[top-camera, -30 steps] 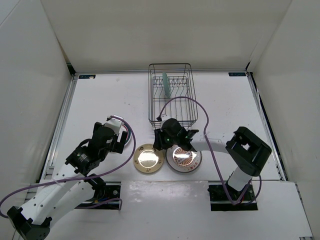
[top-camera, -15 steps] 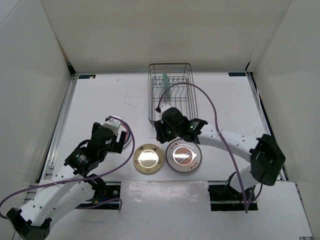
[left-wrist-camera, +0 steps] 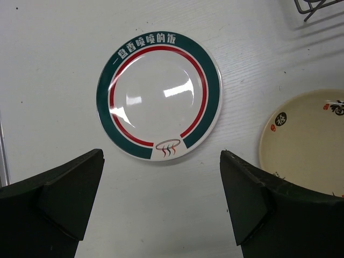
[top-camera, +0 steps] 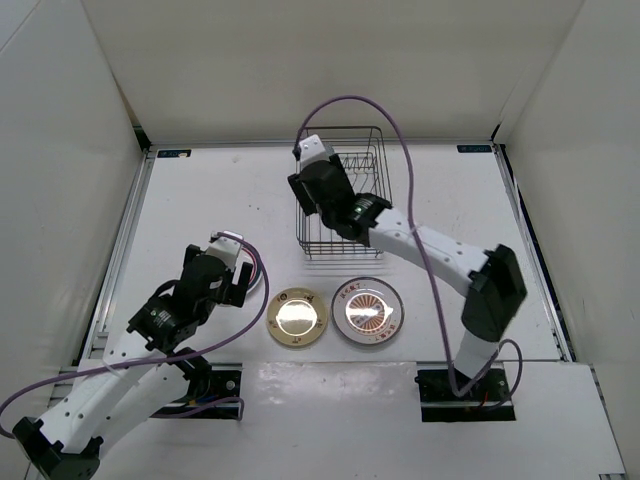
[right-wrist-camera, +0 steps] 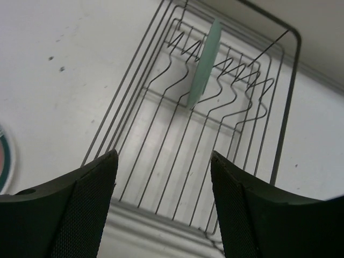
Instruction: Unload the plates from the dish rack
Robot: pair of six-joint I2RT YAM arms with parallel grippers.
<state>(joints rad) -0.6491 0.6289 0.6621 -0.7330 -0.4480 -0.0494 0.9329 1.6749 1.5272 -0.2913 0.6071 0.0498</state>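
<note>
The dish rack (top-camera: 372,150) stands at the back centre. In the right wrist view the rack (right-wrist-camera: 284,107) holds one pale teal-green plate (right-wrist-camera: 205,62) upright between prongs at its far end; my arm hides it from above. My right gripper (top-camera: 312,200) hovers open and empty over the rack's near part (right-wrist-camera: 164,156). The sunburst plate (top-camera: 367,311) lies flat on the table in front. The white plate with the green rim (left-wrist-camera: 158,97) lies flat just ahead of my open, empty left gripper (left-wrist-camera: 160,161), which is at the left (top-camera: 240,275).
A cream plate with a gold rim (top-camera: 297,317) lies flat between the other two table plates and shows at the right of the left wrist view (left-wrist-camera: 306,140). White walls enclose the table on three sides.
My right gripper has left the sunburst plate on the table, risen and swung back over the dish rack. The left arm has not moved.
</note>
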